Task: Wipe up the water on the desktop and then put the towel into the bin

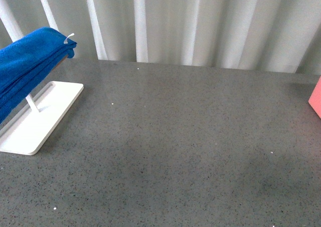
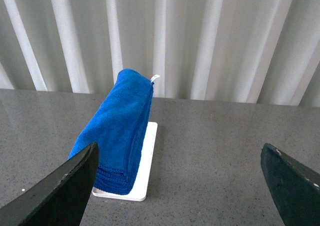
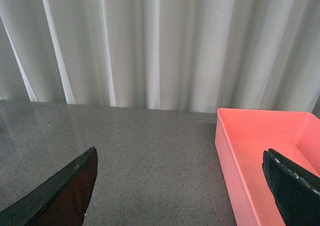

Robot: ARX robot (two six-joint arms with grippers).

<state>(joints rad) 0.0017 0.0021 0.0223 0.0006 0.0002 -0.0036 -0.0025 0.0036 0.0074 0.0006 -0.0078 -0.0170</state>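
Observation:
The bright blue towel (image 1: 27, 66) hangs folded over a rack at the far left of the dark grey speckled desktop (image 1: 185, 146). From the left wrist the towel (image 2: 117, 131) is seen draped down to the rack's white base (image 2: 142, 176), a small white tag at its top. My left gripper (image 2: 180, 173) is open and stands back from the towel, nothing between its fingers. The salmon-pink bin (image 3: 265, 156) sits at the right edge of the desktop; only its corner (image 1: 316, 99) shows in the front view. My right gripper (image 3: 180, 178) is open beside the bin. No water shows on the desktop.
The rack's white flat base (image 1: 35, 119) lies at the left, with a white rod (image 1: 31, 102) rising from it. White pleated curtains (image 1: 200, 21) hang behind the desktop's far edge. Neither arm appears in the front view.

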